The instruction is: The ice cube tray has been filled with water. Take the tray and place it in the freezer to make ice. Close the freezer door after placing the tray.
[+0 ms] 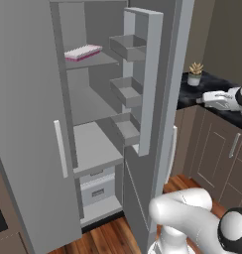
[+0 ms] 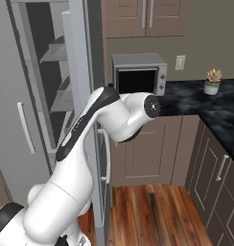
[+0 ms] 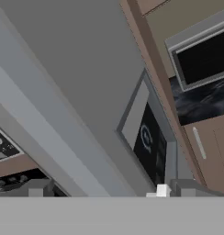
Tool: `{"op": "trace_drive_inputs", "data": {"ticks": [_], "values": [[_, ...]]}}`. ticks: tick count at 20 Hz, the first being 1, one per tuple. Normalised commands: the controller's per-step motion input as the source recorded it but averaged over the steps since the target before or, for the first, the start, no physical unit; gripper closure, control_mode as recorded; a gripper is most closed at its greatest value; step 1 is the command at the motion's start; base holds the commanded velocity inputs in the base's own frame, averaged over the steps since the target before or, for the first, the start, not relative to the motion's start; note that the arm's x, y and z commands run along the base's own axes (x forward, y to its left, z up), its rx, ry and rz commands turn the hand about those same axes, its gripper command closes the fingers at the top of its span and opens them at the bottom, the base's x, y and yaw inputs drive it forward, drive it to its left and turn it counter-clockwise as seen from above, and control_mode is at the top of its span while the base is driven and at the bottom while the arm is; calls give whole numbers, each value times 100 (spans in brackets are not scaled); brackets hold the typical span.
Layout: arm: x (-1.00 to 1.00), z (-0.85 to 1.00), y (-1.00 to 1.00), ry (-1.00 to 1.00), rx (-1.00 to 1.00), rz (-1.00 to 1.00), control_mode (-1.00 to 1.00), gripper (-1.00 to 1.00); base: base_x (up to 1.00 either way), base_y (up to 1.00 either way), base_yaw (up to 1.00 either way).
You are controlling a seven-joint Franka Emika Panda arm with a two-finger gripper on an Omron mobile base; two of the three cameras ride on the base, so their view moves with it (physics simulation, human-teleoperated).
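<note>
We see the ice cube tray (image 1: 82, 52) lying flat on the top shelf of the freezer (image 1: 88, 99), near its front edge. Now we must shut the freezer door (image 1: 145, 74), which stands wide open. Our gripper (image 3: 104, 190) has its fingers apart, holding nothing, close to the door's smooth grey face with the dark panel (image 3: 148, 142). Next we push it closed.

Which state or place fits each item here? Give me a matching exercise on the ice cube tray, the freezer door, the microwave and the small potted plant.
Things:
1. ice cube tray
2. freezer door
3. microwave
4. potted plant

Places or states:
A. on the dark counter, near the corner
B. swung open, inner bins showing
C. on an upper freezer shelf
D. on the counter beside the freezer, dark window

Pairs: 1-C, 2-B, 3-D, 4-A
</note>
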Motion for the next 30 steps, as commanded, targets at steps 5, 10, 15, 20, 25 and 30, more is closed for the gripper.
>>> {"op": "trace_drive_inputs", "data": {"ticks": [5,10,15,20,25,30], "values": [[100,0,0,0,15,0,-100,-100,0,0,0],[100,0,33,0,1,0,-100,-100,0,0,0],[92,0,66,0,-1,0,-100,-100,0,0,0],[56,0,93,0,-4,0,-100,-100,0,0,0],[28,0,100,0,-9,0,-100,-100,0,0,0],[30,0,100,0,-14,0,-100,-100,0,0,0]]}}
